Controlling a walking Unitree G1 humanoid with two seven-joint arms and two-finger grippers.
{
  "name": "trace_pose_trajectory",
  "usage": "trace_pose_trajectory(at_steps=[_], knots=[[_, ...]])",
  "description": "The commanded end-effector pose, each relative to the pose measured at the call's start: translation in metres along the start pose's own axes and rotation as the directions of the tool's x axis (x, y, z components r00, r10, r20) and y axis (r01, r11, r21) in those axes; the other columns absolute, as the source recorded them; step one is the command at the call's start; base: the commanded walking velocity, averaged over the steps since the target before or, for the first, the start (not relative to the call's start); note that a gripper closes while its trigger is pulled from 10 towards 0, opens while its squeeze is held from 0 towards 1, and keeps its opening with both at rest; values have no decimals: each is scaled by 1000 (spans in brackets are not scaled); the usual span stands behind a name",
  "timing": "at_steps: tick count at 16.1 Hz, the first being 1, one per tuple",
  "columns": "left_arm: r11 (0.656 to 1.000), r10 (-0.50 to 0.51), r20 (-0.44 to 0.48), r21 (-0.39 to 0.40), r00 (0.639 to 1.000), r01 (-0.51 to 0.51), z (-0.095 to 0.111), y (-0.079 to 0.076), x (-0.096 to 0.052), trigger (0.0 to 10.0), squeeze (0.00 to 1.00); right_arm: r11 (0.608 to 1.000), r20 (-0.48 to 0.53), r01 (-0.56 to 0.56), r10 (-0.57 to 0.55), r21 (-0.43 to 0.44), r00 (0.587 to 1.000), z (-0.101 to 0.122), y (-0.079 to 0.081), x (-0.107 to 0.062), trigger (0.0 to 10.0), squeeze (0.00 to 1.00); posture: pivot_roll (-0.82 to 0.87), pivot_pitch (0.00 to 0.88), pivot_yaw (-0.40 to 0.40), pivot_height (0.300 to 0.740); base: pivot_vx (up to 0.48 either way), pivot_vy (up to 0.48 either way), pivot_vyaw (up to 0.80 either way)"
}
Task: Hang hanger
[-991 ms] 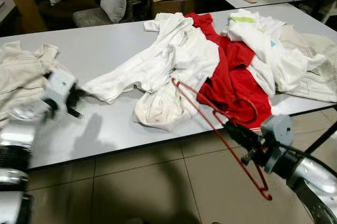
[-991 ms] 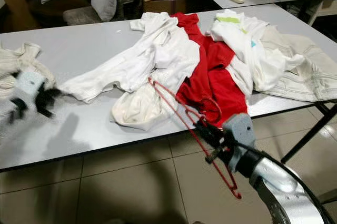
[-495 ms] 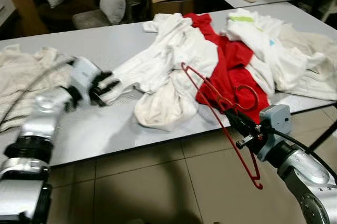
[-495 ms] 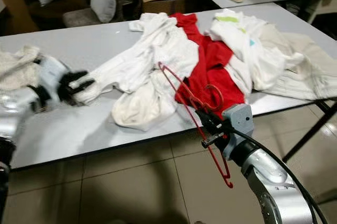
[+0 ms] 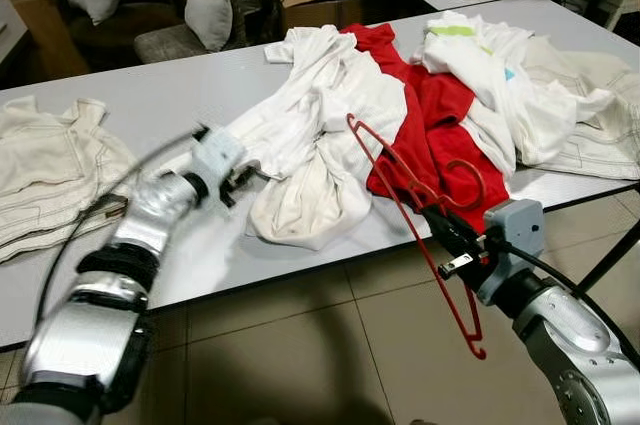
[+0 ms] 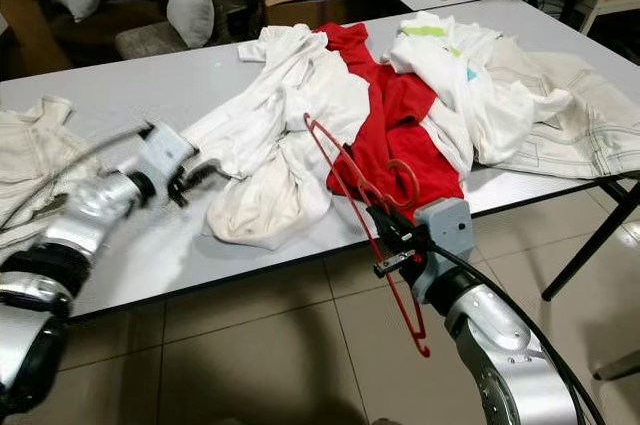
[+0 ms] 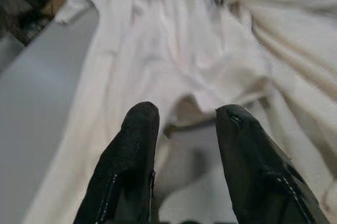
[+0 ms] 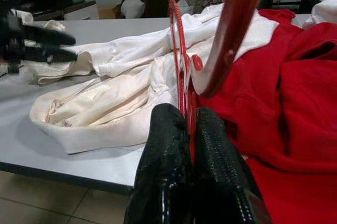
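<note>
- My right pincer [image 5: 437, 217] is clenched on the red hanger [image 5: 415, 235], holding it tilted at the near edge of the tabletop [image 5: 150, 95], its lower end hanging off over the tiled floor [image 5: 300, 355].
- My left pincer [image 5: 243, 177], fingers [image 7: 129, 166] spread and grasping nothing, hovers at the white garment [image 5: 320, 125], beside the red garment [image 5: 440, 135].

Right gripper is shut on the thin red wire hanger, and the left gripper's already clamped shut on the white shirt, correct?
Not quite. The right gripper is shut on the thin red wire hanger, but the left gripper is open, its fingers apart just short of the white shirt. The left wrist view shows it.
</note>
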State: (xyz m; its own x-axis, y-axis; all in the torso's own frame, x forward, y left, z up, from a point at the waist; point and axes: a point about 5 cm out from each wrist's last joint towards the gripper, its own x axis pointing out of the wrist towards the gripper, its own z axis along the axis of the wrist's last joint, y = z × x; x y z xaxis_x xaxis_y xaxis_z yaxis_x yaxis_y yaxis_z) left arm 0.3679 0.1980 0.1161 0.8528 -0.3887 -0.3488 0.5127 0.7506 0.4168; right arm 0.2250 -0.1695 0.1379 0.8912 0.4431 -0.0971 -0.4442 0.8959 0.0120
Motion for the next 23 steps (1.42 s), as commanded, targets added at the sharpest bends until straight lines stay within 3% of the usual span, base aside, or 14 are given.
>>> trace_pose_trajectory(at_steps=[1,4,8,13,14,16,23], knots=[[999,39,-17,-3,999,-39,-1,6,-1,10000,0,1000,9,-5,5,-15,1000,5,3,0,10000,0,-156,0,142,740,0,0,0],[989,52,-11,-135,999,-53,-6,6,-1,10000,0,1000,4,0,0,-21,1000,6,3,-2,10000,0,-164,0,137,740,0,0,0],[991,129,-117,-13,985,-132,-23,12,-9,10000,0,1000,2,-4,4,-28,1000,7,1,-1,10000,0,-158,0,123,740,0,0,0],[993,103,-131,-51,986,-110,-23,-2,-1,10000,0,999,13,-18,19,-41,1000,12,-1,5,10000,0,-174,0,114,740,0,0,0],[992,100,-129,-67,987,-109,-22,-3,0,8471,0,999,13,-17,18,-43,1000,12,-1,4,10000,0,-179,0,116,740,0,0,0],[989,135,-147,-46,980,-143,-22,-3,1,0,0,999,13,-12,13,-48,1000,13,-2,3,10000,0,-191,0,121,740,0,0,0],[964,258,-168,-19,951,-265,-22,11,-3,0,0,998,13,-14,14,-58,1000,15,-4,3,10000,0,-214,0,115,740,0,0,0]])
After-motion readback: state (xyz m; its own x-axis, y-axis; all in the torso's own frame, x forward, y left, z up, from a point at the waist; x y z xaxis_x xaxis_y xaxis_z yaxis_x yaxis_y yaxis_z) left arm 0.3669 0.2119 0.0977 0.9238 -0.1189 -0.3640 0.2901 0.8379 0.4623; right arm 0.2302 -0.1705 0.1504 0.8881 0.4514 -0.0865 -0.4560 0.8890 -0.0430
